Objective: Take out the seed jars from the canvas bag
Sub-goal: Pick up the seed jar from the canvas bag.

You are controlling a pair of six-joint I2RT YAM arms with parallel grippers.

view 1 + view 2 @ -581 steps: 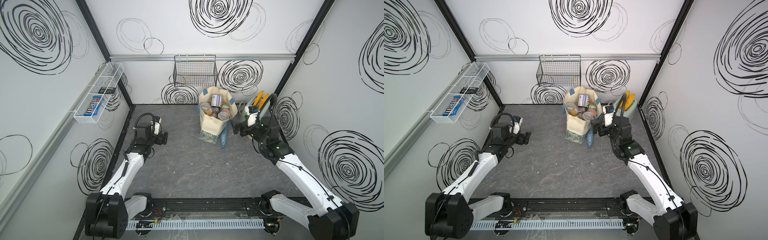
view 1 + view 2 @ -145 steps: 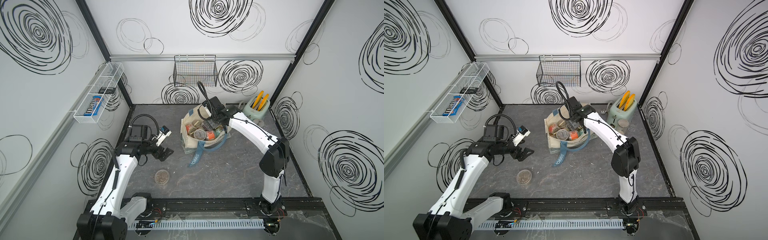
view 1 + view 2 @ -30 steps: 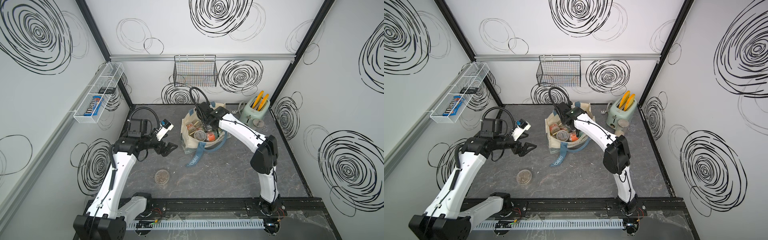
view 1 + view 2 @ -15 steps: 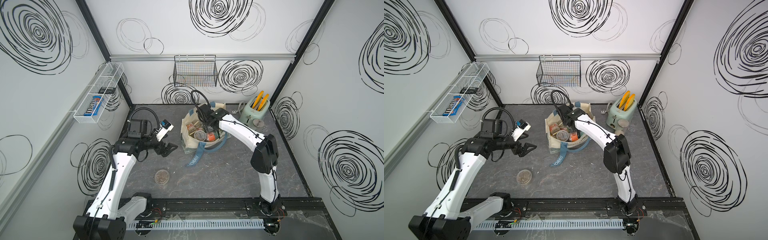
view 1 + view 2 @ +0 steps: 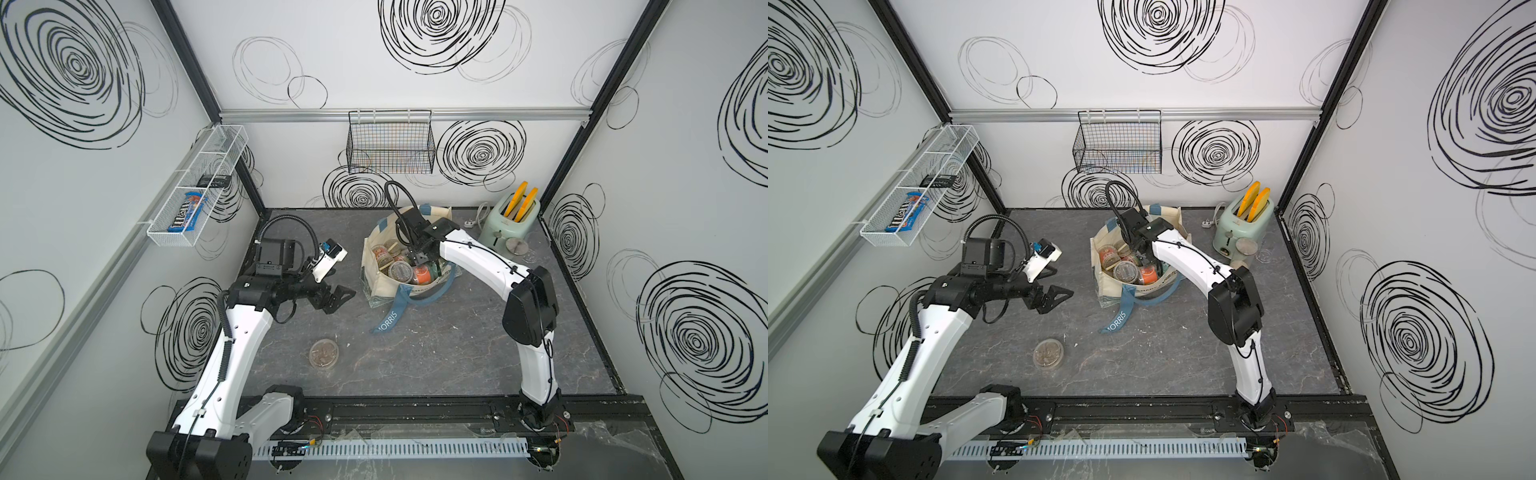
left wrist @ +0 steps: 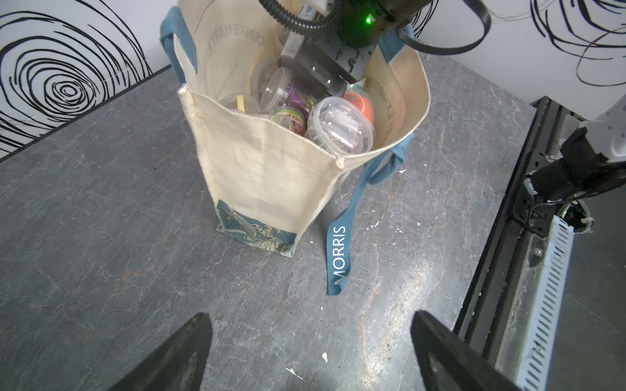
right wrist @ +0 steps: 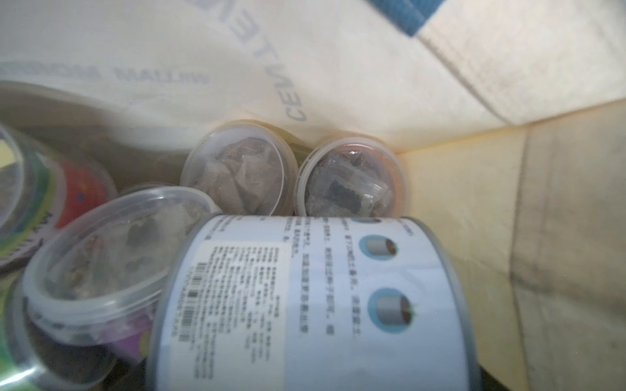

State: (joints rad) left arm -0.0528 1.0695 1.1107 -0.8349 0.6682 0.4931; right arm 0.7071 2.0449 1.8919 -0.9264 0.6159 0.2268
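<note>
Hovering at left, my left gripper holds its black fingers spread wide and empty above the grey stone-patterned desk. One squat clear plastic seed jar stands alone on the desk, apart from the cream canvas bag with blue handles. More seed jars fill the bag. My right gripper reaches inside, facing a white-and-blue-labelled canister. Its fingers are not clenched.

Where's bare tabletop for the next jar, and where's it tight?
Free: the wide stretch between the loose jar, the MORRIS strap and the right arm's base. Crowded: inside the canvas bag, and between bag and toaster.
</note>
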